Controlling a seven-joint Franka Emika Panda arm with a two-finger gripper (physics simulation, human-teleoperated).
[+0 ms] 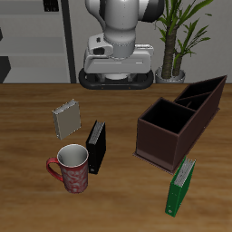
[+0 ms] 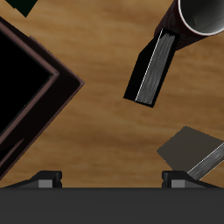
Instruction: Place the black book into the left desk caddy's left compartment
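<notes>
The black book (image 1: pixel 97 147) (image 2: pixel 153 66) stands on its edge on the wooden table, close beside a red mug (image 1: pixel 72 168) (image 2: pixel 206 16). The left desk caddy (image 1: pixel 207 92), dark maroon with slanted side walls, sits to the right of the book. My gripper (image 1: pixel 116 80) (image 2: pixel 112 182) hangs high above the table, clear of both the book and the caddy. It is open, its fingertips (image 2: pixel 45 179) wide apart with nothing between them.
The caddy's boxier compartment is nearer the front. A grey ribbed book (image 1: pixel 66 118) (image 2: pixel 197 153) stands behind the black book. A green book (image 1: pixel 179 188) leans near the front edge. A potted plant (image 1: pixel 177 41) is at the back.
</notes>
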